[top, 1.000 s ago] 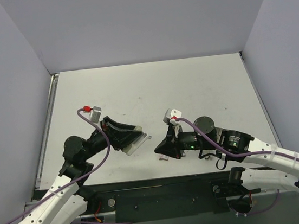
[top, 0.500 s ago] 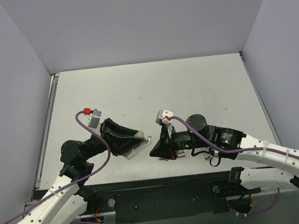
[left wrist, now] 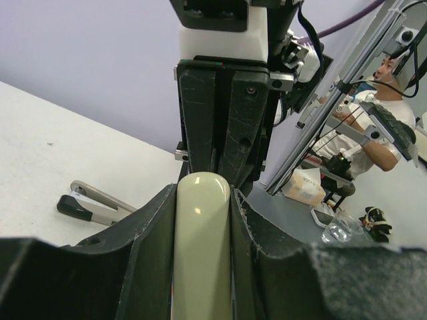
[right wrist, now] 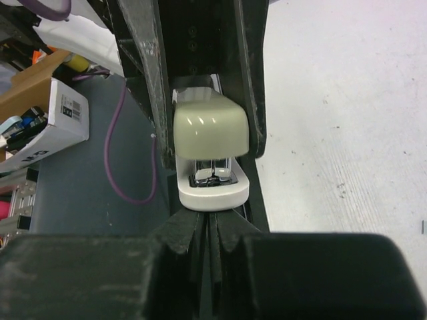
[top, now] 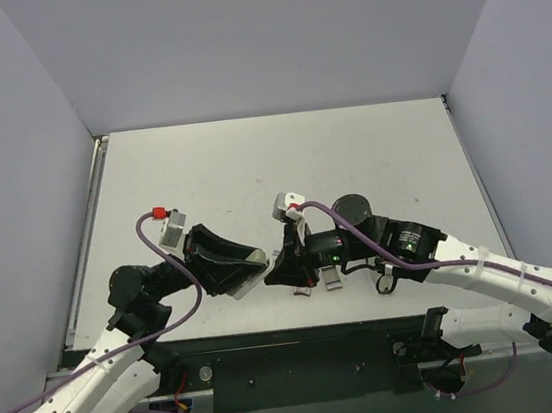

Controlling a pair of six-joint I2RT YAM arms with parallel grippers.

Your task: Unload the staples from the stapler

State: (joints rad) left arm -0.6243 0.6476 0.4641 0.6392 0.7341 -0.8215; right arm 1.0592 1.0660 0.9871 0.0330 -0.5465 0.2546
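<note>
Top: pale worktop [top: 370,155], lilac walls [top: 235,40]; L hand [top: 252,272] pinches cream stapler [top: 256,259], R hand [top: 282,269] pressed together near its tip. L wrist: slim silver-black stapler [left wrist: 100,203] on worktop, left of cream stapler; seated person [left wrist: 380,137] to its right. R wrist: labelled box [right wrist: 50,127] to its left.

Table [top: 370,155]: white, middle of the overhead frame.
Cardboard box [right wrist: 41,130]: labelled, left edge of the right-wrist frame.
Person [left wrist: 381,137]: upper right of the left-wrist frame.

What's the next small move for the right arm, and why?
Probably ease the shut right claw up under the cream top of the stapler to lift it: the left claw clamps the stapler's sides, the top sits closed over the metal channel, and the right claw sits at its nose.
</note>
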